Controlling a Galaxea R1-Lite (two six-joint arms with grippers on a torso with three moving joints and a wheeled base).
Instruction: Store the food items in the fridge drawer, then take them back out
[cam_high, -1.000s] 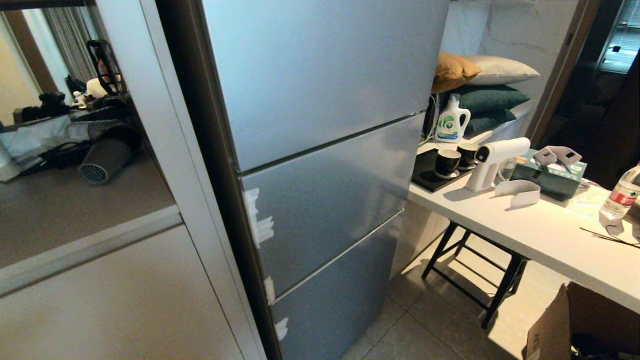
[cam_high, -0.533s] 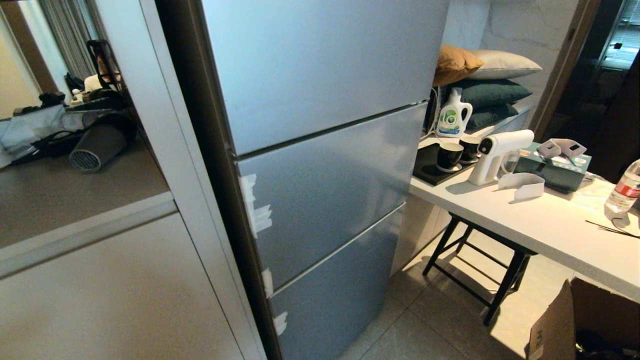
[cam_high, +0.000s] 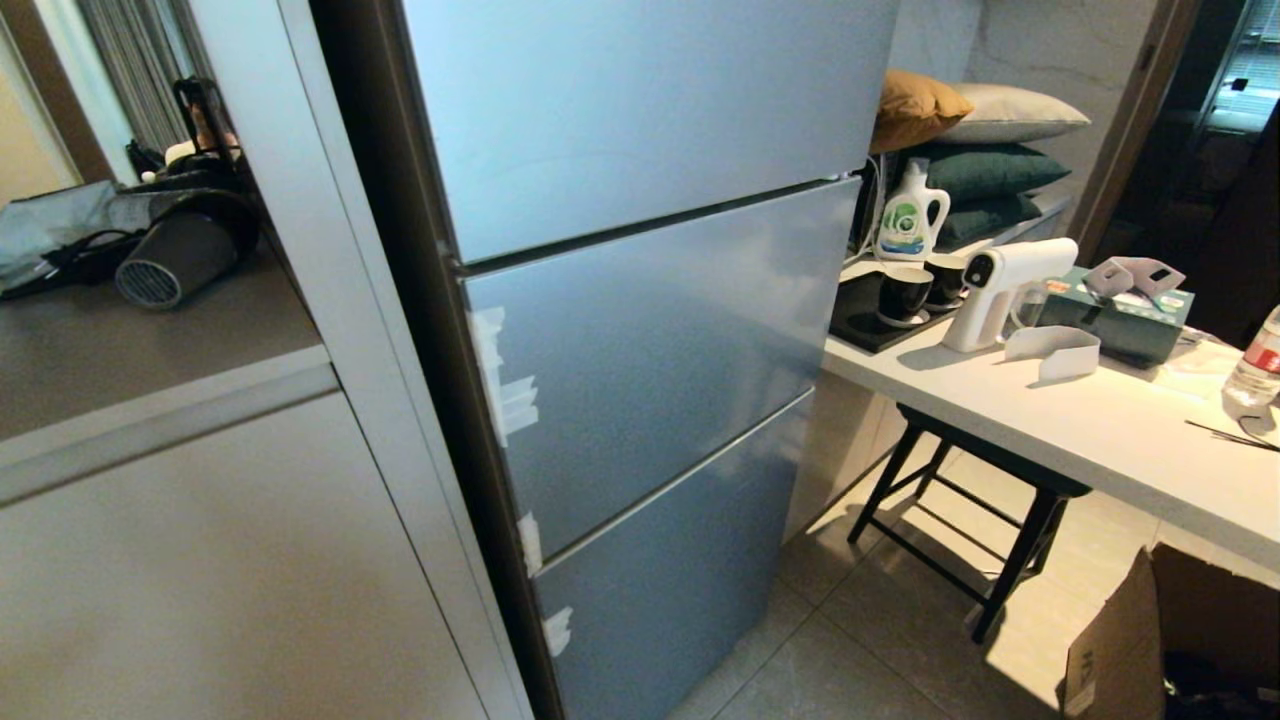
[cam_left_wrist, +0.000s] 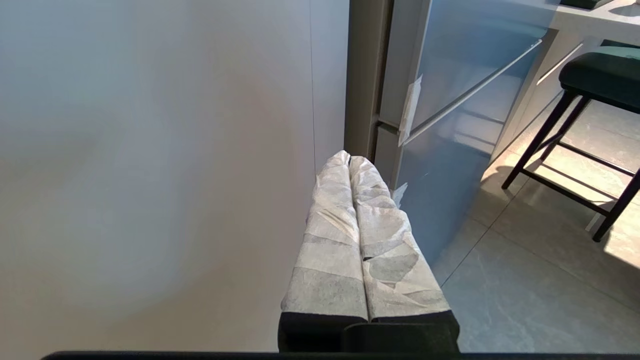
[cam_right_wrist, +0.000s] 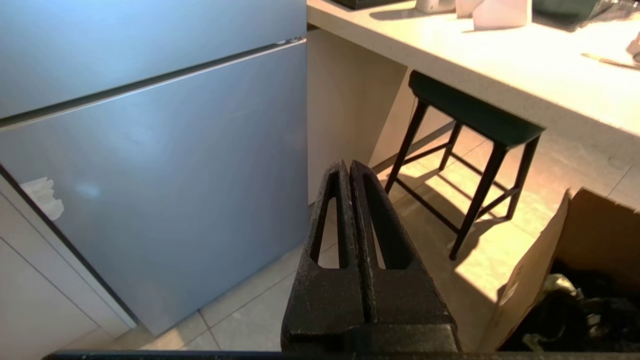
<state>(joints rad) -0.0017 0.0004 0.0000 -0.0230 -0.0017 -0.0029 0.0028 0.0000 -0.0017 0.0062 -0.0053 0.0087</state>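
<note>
The silver-grey fridge (cam_high: 640, 330) stands with all three of its fronts shut, so the fridge drawer and the food items are nowhere to be seen; they may be behind those fronts, but nothing shows it.

The left claw (cam_left_wrist: 348, 161), its fingers wrapped in white paper tape, is pressed closed and holds nothing. Just beyond its tips is the fridge's left edge, where strips of white tape (cam_left_wrist: 410, 107) sit at the seam between two fronts; a pale cabinet wall (cam_left_wrist: 150, 175) lies to its outer side.

The right claw (cam_right_wrist: 348, 165), bare black, is likewise closed and empty. It points at the tiled floor (cam_right_wrist: 280, 295) before the lowest fridge front (cam_right_wrist: 165, 180). Beyond it stands a black stool (cam_right_wrist: 470, 120) under the white bench (cam_right_wrist: 525, 85), and close on its outer side is an open cardboard box (cam_right_wrist: 560, 260).

Neither arm appears in the head view.
</note>
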